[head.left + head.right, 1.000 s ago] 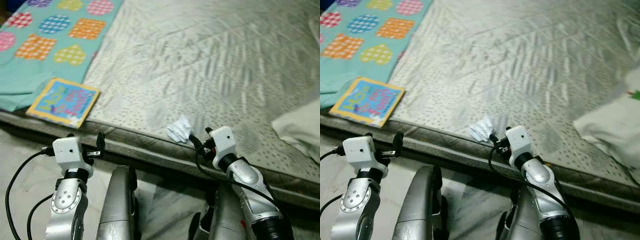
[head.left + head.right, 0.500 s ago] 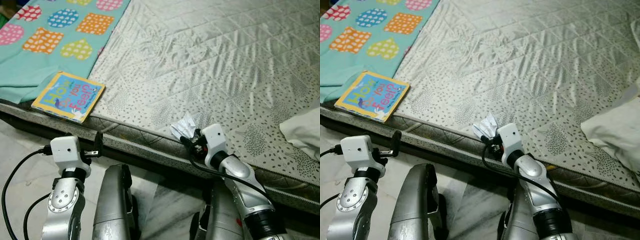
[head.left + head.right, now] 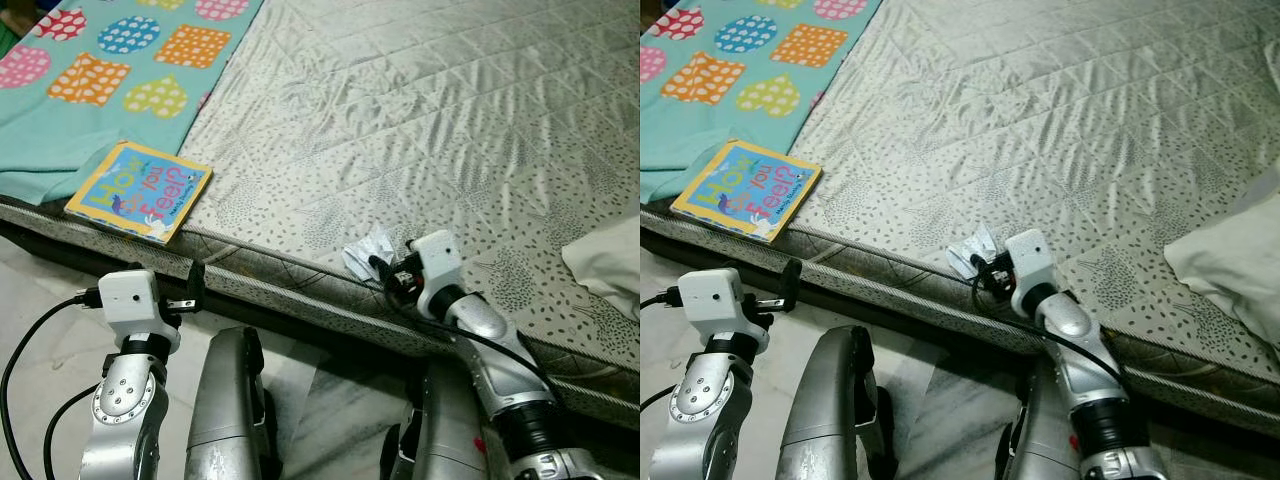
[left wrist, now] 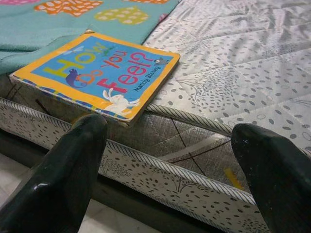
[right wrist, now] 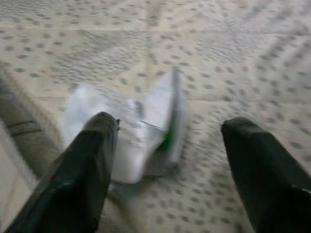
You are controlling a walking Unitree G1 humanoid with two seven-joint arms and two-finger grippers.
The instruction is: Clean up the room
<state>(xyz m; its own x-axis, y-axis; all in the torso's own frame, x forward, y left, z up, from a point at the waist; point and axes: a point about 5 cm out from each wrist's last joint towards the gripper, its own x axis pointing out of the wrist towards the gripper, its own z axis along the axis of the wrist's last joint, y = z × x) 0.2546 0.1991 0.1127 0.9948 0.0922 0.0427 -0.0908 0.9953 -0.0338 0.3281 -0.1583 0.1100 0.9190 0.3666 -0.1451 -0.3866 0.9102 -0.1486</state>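
Note:
A crumpled white wrapper (image 3: 366, 247) with a bit of green on it lies on the grey quilted mattress (image 3: 450, 120), close to its front edge. My right gripper (image 3: 388, 272) reaches over that edge and stands open just short of the wrapper. In the right wrist view the wrapper (image 5: 141, 141) lies ahead, more toward one of the spread fingers (image 5: 92, 160) than the other. A children's board book (image 3: 140, 190) rests on the mattress's front edge. My left gripper (image 4: 172, 128) is open and empty, held short of the mattress edge in front of the book (image 4: 97, 73).
A teal blanket with coloured hearts (image 3: 90, 80) covers the mattress's far left. A white pillow (image 3: 608, 262) lies at the right edge. Pale marble floor (image 3: 40, 300) runs along the bed front, with my silver legs (image 3: 230, 400) below.
The camera shifted and steadied. My right gripper moved forward over the mattress edge, closer to the wrapper. The left arm kept its pose.

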